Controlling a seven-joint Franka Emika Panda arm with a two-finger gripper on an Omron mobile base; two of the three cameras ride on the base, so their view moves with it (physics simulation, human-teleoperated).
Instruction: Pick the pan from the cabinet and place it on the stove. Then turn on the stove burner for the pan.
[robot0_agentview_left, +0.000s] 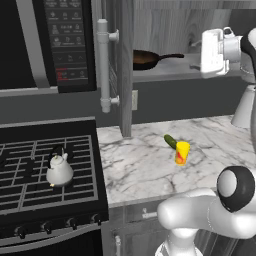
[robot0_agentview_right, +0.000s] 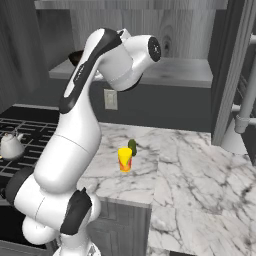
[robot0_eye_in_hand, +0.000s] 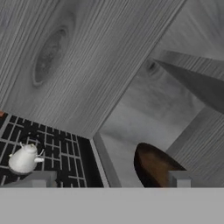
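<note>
Pan on cabinet shelf, before open claw.

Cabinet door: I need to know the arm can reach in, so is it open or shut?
Open. The cabinet door stands swung out edge-on, and the pan shows on the bare shelf inside.

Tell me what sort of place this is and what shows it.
A rendered home kitchen, most likely: a black gas stove carrying a white kettle, a marble counter, and a pan in the open wall cabinet.
</note>
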